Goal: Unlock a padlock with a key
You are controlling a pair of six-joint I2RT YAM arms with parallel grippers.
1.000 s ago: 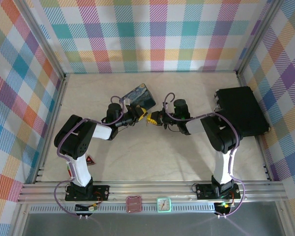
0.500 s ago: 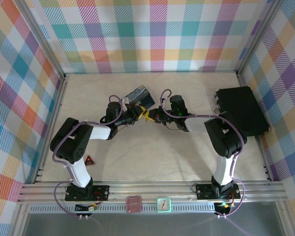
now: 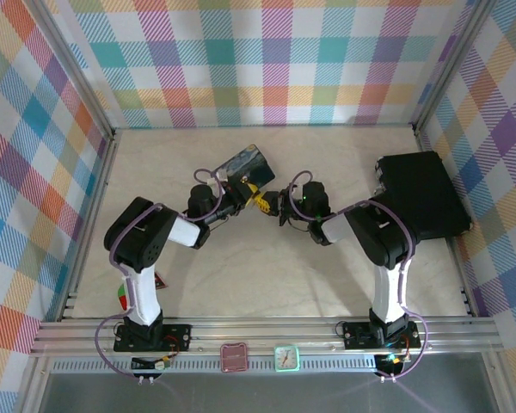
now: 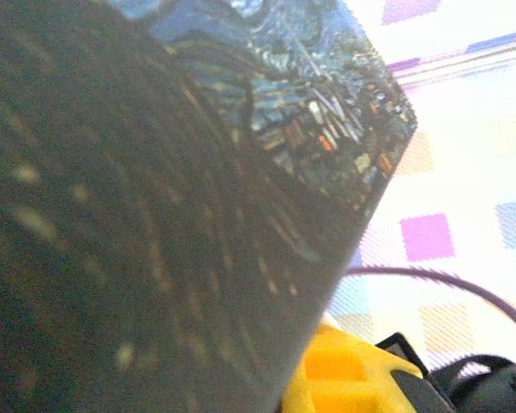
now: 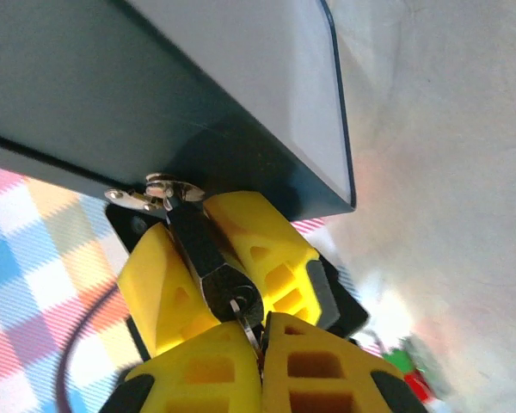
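Observation:
The padlock [image 5: 208, 256] is a small dark hexagonal body whose top hangs from the silvery hasp [image 5: 150, 194] of the blue starry-night tin [image 3: 245, 163]. My left gripper [image 3: 253, 199] is shut on the padlock, one yellow finger [image 5: 262, 249] on each side of it. My right gripper [image 5: 260, 361] is shut on the key [image 5: 251, 331], a thin silvery blade whose tip sits in the keyhole at the lock's lower end. In the top view the two grippers meet nose to nose at mid-table, right gripper [image 3: 273, 206]. The tin [image 4: 155, 215] looms close in the left wrist view above a yellow finger [image 4: 344, 379].
A black case [image 3: 421, 194] lies at the right wall. A red triangular piece [image 3: 159, 280] and a red-and-green thing [image 3: 123, 298] lie near the left arm's base. Plaid walls close the table on three sides. A pink square [image 3: 234, 355] and a small clock [image 3: 286, 357] sit on the front rail.
Both wrists have shifted slightly together at mid-table. The tin tipped edge-on half a second ago and has swung back flatter. Both grips stay the same.

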